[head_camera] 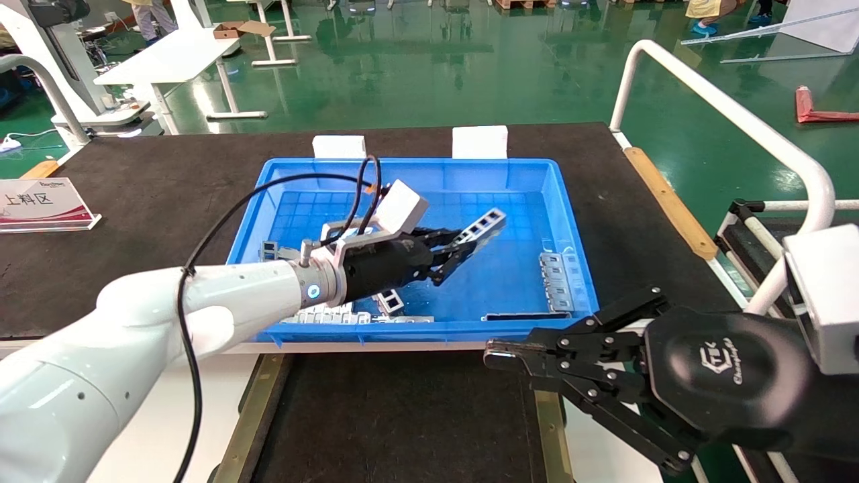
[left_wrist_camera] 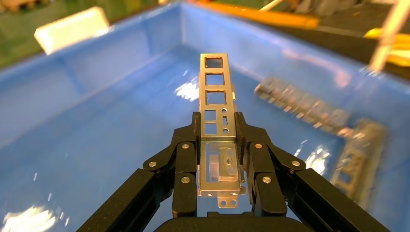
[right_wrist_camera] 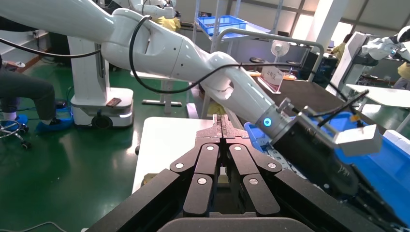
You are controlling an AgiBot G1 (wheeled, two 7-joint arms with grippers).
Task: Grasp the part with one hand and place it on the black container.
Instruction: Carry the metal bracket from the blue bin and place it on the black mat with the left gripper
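Observation:
My left gripper [head_camera: 463, 249] is shut on the part [head_camera: 481, 229], a long silver-grey metal channel with a row of rectangular windows. It holds the part lifted above the floor of the blue bin [head_camera: 577, 261], pointing away from the arm. In the left wrist view the part [left_wrist_camera: 215, 92] sits clamped between the two black fingers [left_wrist_camera: 189, 140], its far end sticking out past them. The black container [head_camera: 402, 416], a shallow matte black tray with brass-coloured rails, lies in front of the bin at the near edge. My right gripper [head_camera: 493, 354] is shut and empty, parked beside the tray's right rail.
More metal parts lie in the bin: a ladder-like strip [head_camera: 557, 282] at the right, toothed plates [head_camera: 335, 314] along the near wall. Two white blocks [head_camera: 479, 141] stand behind the bin. A sign [head_camera: 40, 201] sits far left. A white rail [head_camera: 738, 121] curves at the right.

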